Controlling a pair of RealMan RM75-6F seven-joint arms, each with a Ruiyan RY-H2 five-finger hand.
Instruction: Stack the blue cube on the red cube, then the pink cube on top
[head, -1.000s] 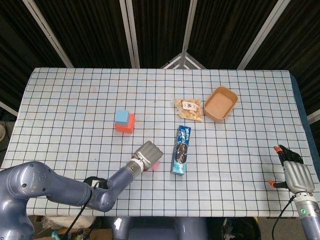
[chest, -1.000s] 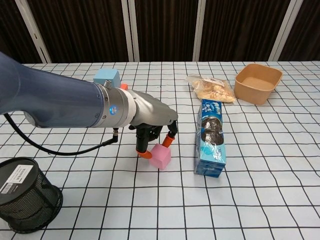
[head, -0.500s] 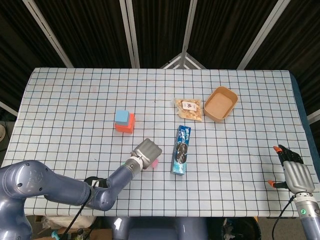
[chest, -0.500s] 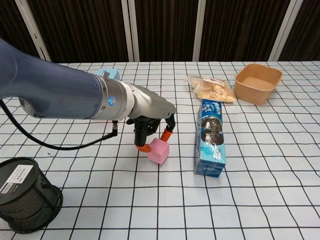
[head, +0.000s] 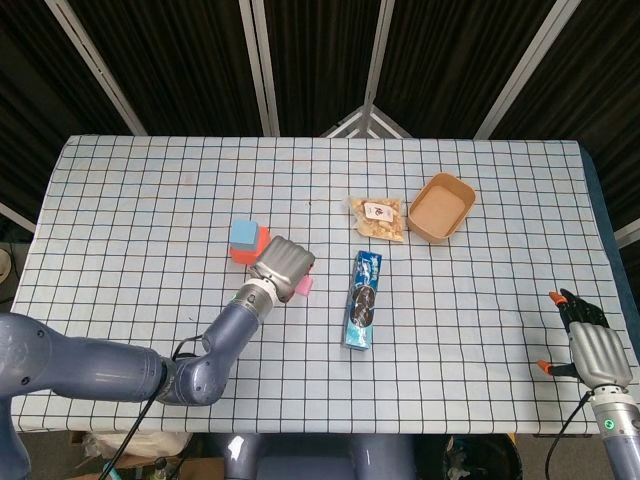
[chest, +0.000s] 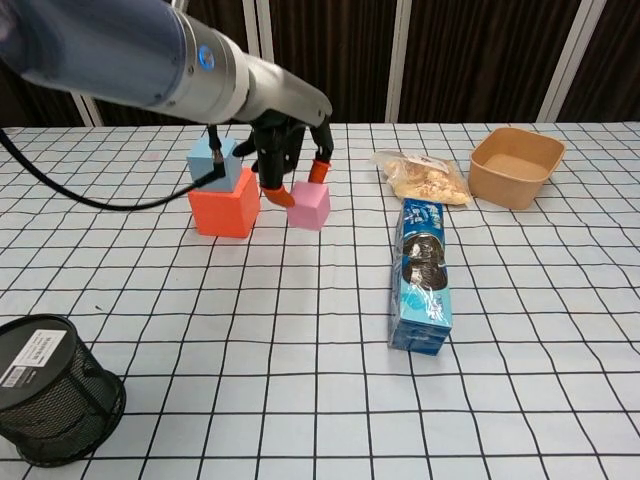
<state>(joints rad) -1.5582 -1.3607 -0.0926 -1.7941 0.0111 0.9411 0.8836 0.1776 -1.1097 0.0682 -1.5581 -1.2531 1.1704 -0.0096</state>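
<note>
The blue cube (head: 243, 234) (chest: 214, 158) sits on the larger red cube (head: 256, 250) (chest: 224, 203) left of the table's middle. My left hand (head: 283, 264) (chest: 286, 135) holds the pink cube (chest: 309, 206) (head: 301, 287) in the air, pinched between orange-tipped fingers, just right of the stack and about level with the red cube. In the head view most of the pink cube is hidden under the hand. My right hand (head: 590, 347) hangs at the table's front right corner, fingers apart, holding nothing.
A blue cookie box (head: 362, 298) (chest: 422, 274) lies right of my left hand. Behind it are a snack bag (head: 378, 217) (chest: 421, 176) and a brown bowl (head: 441, 207) (chest: 515, 165). A black mesh cup (chest: 52, 402) stands at the front left.
My left hand has lifted the pink cube off the table and carried it back toward the red and blue stack. The right hand has not moved.
</note>
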